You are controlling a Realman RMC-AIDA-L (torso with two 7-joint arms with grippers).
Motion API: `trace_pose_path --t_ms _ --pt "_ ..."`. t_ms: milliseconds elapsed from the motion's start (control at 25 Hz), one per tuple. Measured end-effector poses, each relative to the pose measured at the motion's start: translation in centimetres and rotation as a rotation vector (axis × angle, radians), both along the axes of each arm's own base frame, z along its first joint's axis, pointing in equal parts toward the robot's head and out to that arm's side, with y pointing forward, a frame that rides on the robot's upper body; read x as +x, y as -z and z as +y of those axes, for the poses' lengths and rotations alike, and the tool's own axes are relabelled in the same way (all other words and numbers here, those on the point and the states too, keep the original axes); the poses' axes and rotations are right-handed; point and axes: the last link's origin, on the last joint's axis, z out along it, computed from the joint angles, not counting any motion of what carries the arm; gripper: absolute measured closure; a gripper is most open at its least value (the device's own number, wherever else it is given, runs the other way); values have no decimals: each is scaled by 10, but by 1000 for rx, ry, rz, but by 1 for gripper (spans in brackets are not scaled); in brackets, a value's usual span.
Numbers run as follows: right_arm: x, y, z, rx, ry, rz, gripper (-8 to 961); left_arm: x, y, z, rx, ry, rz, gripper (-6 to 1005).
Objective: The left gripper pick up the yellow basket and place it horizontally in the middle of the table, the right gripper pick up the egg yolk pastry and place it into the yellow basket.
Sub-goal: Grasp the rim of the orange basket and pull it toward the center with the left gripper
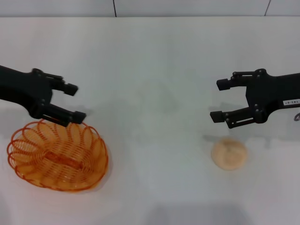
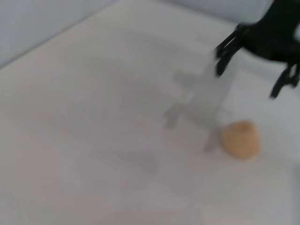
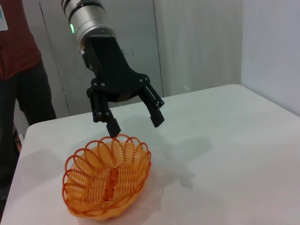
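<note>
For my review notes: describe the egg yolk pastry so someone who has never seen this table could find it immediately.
Start with the white table and go to the robot's right side, where the right tool hangs open above the surface. Just nearer the robot than that tool lies the egg yolk pastry, alone on bare tabletop. It is small, round, pale beige and solid, unlike the wide orange wire basket on the far left.

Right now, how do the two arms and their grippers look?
Both grippers are black two-fingered claws. The left gripper hangs from a silver-white cylindrical segment with a small green light, seen in the right wrist view. The right gripper carries a small white label with dark print on its body, and a thin grey loop shows by its wrist. No loose cables show on the left arm.
</note>
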Motion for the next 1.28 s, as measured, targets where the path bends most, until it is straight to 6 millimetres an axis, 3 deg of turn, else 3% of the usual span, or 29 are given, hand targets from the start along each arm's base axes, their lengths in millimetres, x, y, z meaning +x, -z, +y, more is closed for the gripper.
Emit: trace_pose_path --t_ms 200,560,1280 --pt "0 1 0 -3 1 5 80 -1 -18 8 0 -90 171 174" --pt "0 2 -1 -4 6 13 80 -10 -34 7 13 -261 383 189" --pt "0 5 1 -2 11 31 81 -50 -17 -9 47 -495 472 219"
